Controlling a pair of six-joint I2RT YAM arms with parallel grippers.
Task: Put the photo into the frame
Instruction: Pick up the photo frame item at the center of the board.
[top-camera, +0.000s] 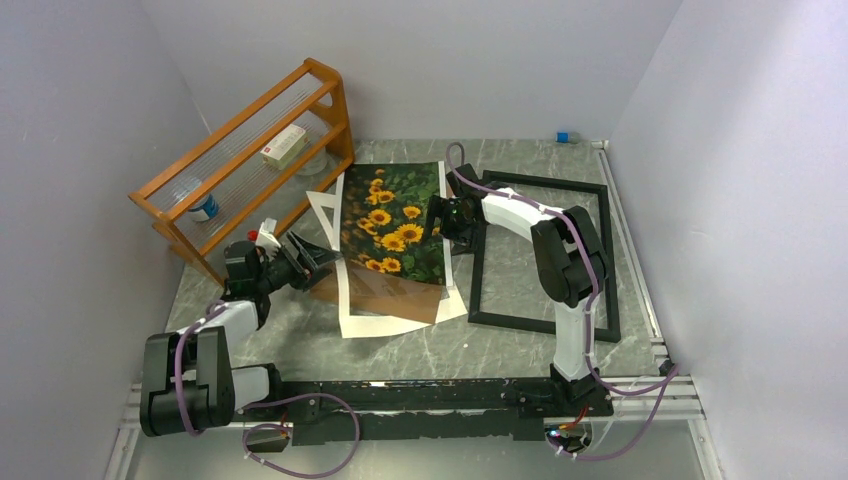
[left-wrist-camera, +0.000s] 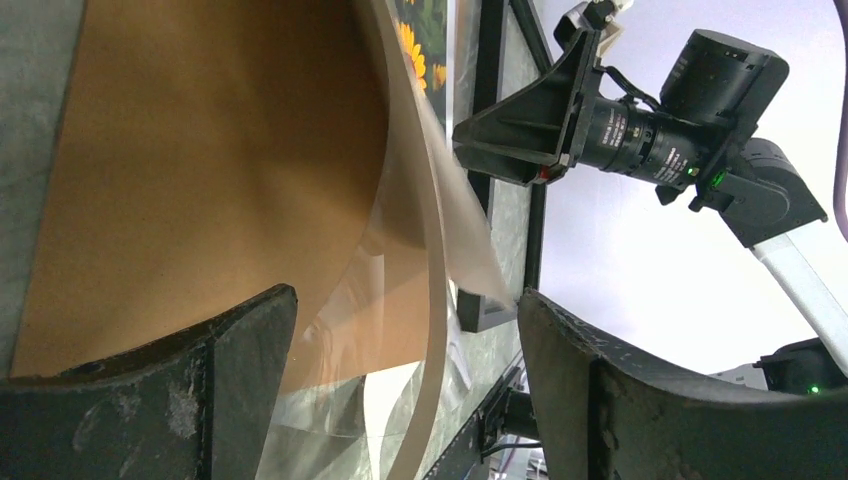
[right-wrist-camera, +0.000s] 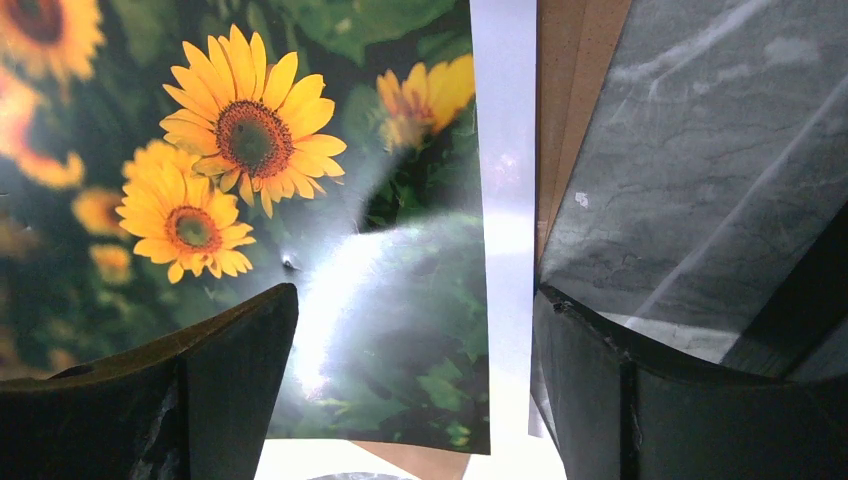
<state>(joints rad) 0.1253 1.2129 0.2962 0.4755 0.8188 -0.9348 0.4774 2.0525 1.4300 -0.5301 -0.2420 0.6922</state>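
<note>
Your left gripper (top-camera: 322, 257) is wide open by the brown board (top-camera: 390, 292), holding nothing. The photo (top-camera: 392, 222) lies on top of that board, just left of the frame (top-camera: 510, 322) (not in it yet). Your right gripper (top-camera: 443, 215) is wide open at the photo's right edge. The frame is empty, so the whole job is still to do.

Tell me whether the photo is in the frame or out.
Out. The photo lies over the white mat and brown sheet, left of the frame, whose opening shows only tabletop.

photo (top-camera: 395, 220) left of frame (top-camera: 540, 327), rack (top-camera: 341, 125) behind
</note>
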